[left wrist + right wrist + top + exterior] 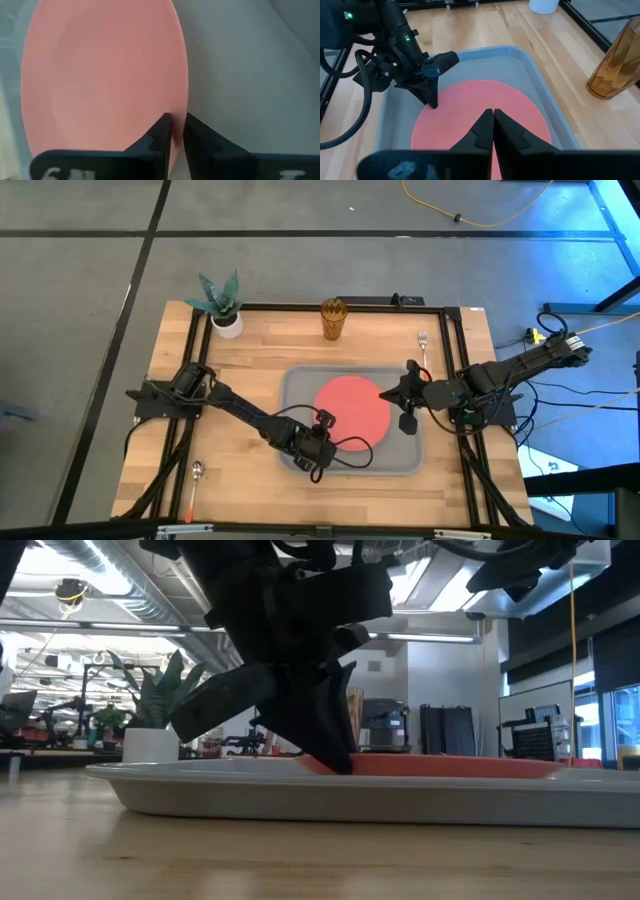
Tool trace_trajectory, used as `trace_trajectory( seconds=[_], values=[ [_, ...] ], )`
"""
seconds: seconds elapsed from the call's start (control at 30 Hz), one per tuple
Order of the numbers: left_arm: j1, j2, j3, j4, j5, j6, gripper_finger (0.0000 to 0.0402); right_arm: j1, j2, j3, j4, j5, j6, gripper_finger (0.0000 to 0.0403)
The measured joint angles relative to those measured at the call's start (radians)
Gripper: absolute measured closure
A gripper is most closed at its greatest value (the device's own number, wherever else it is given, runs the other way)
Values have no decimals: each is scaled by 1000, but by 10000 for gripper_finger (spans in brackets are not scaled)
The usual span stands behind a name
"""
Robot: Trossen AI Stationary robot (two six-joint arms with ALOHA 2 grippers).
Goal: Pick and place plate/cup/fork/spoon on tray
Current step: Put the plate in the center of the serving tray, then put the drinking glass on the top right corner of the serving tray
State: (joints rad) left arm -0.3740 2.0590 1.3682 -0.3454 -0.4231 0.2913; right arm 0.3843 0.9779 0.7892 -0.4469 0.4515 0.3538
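No labels; plate (352, 408) in tray (300, 385).

Robotics lab (open-plan): ceiling ducts (120, 595), more robot arms (75, 710).

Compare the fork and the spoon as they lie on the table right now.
The fork lies at the table's far right, beyond the right gripper; the spoon lies at the near left, by the left arm's base. The fork shows silver tines, the spoon a rounded silver bowl. In the high view the spoon's orange handle is plain to see; the fork's is hard to make out. Both rest on bare wood outside the tray.
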Motion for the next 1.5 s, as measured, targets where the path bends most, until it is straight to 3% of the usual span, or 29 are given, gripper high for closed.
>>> trace_trajectory(
  seconds=[0.83,1.03,1.13,1.5],
  values=[
    [-45,0,27,-48,-92,-25,354,0,0,0,0,0,-18,389],
    [-61,-17,27,-70,-195,-26,354,0,0,0,1,0,-19,389],
    [-61,-63,27,-106,-241,-48,354,0,1,0,10,0,-24,389],
    [-13,-308,27,-276,-248,-181,354,-89,14,34,121,48,-186,389]
  ],
)
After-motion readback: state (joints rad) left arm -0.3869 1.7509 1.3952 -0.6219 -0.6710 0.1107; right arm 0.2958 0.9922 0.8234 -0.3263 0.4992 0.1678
